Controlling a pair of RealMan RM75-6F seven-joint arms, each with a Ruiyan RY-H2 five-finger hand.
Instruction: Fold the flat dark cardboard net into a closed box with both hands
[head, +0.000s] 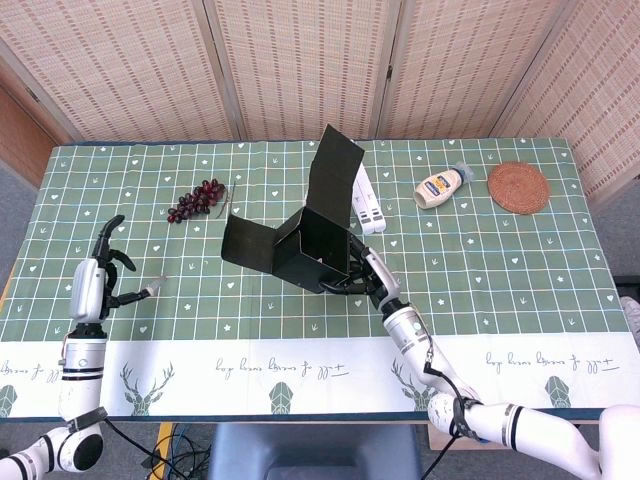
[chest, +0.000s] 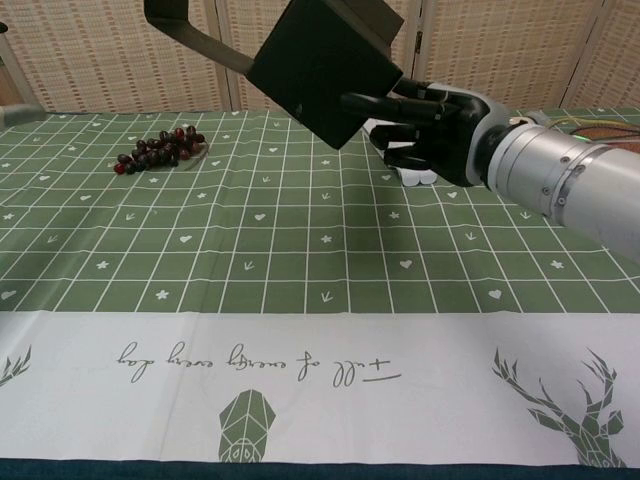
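Folding is part done, by my reading: the dark cardboard net already has a square tube of walls standing as a box body, yet it is far from closed. The right robot hand grips this body at its right side, fingers pressed flat on the dark wall, and holds it tilted in the air above the counter. In the chest view the box hangs clear of the green cloth, with nothing under it.

Two flaps remain loose. One long panel stands up from the box's far edge, reaching toward the white folding stand that lies just behind the box. Another panel sticks out from the box's left side, toward the grapes, which lie well apart from the box on its left. Whether the bottom of the box is folded shut, I cannot tell; the head view only looks into its dark opening.

The left robot hand is far to the left of the box, near the counter's edge, holding nothing, with its fingers apart and lightly curled. It plays no part in the hold.

What is left, as I judge it: bringing that left robot hand back to the box, tucking the side panel in, and folding the long panel over as a lid. A mayonnaise bottle and a woven coaster lie to the right of the box, beyond the stand.
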